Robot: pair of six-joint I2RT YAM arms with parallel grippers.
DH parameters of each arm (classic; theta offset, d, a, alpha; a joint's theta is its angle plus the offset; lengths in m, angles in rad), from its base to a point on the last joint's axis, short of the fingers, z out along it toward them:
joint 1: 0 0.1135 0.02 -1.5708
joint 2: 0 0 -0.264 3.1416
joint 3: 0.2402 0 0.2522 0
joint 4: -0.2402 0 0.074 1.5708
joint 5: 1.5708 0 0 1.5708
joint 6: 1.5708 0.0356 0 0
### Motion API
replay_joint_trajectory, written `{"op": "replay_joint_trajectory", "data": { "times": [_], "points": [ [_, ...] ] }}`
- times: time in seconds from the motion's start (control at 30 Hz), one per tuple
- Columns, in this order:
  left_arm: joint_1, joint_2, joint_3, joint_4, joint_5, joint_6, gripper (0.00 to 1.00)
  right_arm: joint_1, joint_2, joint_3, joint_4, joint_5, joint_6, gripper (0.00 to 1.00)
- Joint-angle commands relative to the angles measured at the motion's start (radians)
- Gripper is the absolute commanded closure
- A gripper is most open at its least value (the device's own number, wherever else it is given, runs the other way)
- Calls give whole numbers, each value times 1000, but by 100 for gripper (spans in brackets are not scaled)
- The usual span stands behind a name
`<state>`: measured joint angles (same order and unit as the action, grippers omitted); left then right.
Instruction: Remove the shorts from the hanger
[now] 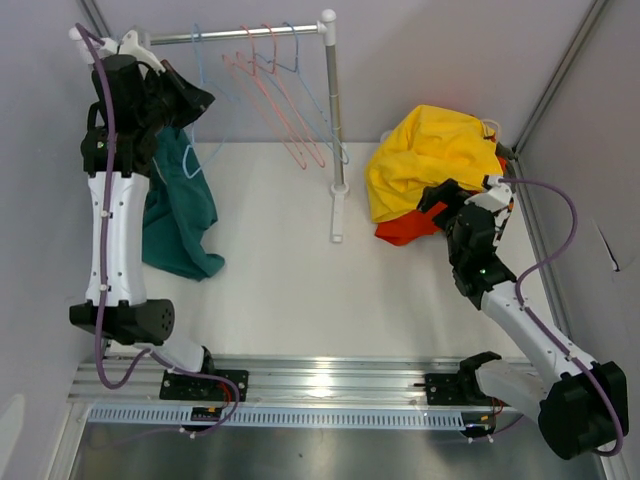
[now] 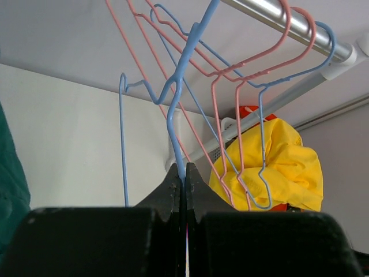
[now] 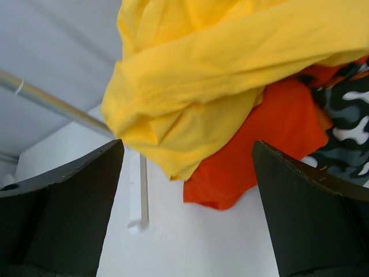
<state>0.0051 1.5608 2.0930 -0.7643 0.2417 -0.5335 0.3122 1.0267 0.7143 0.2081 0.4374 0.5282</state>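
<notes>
My left gripper [image 1: 188, 100] is up at the left end of the rack and is shut on the wire of a blue hanger [image 2: 183, 115]; the jaws [image 2: 184, 171] pinch it. The teal shorts [image 1: 180, 215] hang or lie just below that gripper, their top hidden by the arm; they show at the left edge of the left wrist view [image 2: 10, 196]. The yellow shorts [image 1: 430, 155] lie heaped at the right on the red-orange shorts [image 1: 400, 230]. My right gripper [image 1: 440, 197] is open and empty just before that heap [image 3: 187, 147]. The patterned shorts [image 3: 346, 130] lie behind. The dark olive shorts are mostly out of view.
The metal rod [image 1: 240, 36] carries several empty pink and blue hangers [image 1: 285, 100]. The rack's white post [image 1: 333, 110] and foot [image 1: 338, 215] stand mid-table between the arms. Walls close in on the left and right.
</notes>
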Motion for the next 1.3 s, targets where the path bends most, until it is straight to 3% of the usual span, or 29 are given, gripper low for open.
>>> {"op": "replay_joint_trajectory", "data": {
  "times": [0.0, 0.43, 0.67, 0.9, 1.07, 1.17, 1.2, 1.27],
  "points": [
    [-43, 44, 71, 83, 18, -36, 100, 59, -8, -16, -15, 14, -22, 1],
    [-80, 182, 254, 62, -27, -45, 100, 154, -11, -44, -1, 29, -46, 1],
    [-82, 189, 233, 51, -65, -36, 100, 153, -17, -53, -1, 37, -50, 0],
    [-91, 90, 58, 85, -42, -33, 99, 157, -17, -65, -1, 29, -43, 1],
    [-106, 16, 36, 48, -71, 6, 81, 166, -24, -69, -9, 27, -33, 1],
    [-106, -19, 38, 33, -101, 32, 59, 179, -30, -69, -10, 29, -30, 0],
    [-106, -27, 42, 20, -108, 43, 46, 182, -31, -69, -12, 32, -30, 1],
    [-106, -44, 62, 10, -120, 52, 34, 194, -37, -67, -16, 38, -28, 0]
  ]
}}
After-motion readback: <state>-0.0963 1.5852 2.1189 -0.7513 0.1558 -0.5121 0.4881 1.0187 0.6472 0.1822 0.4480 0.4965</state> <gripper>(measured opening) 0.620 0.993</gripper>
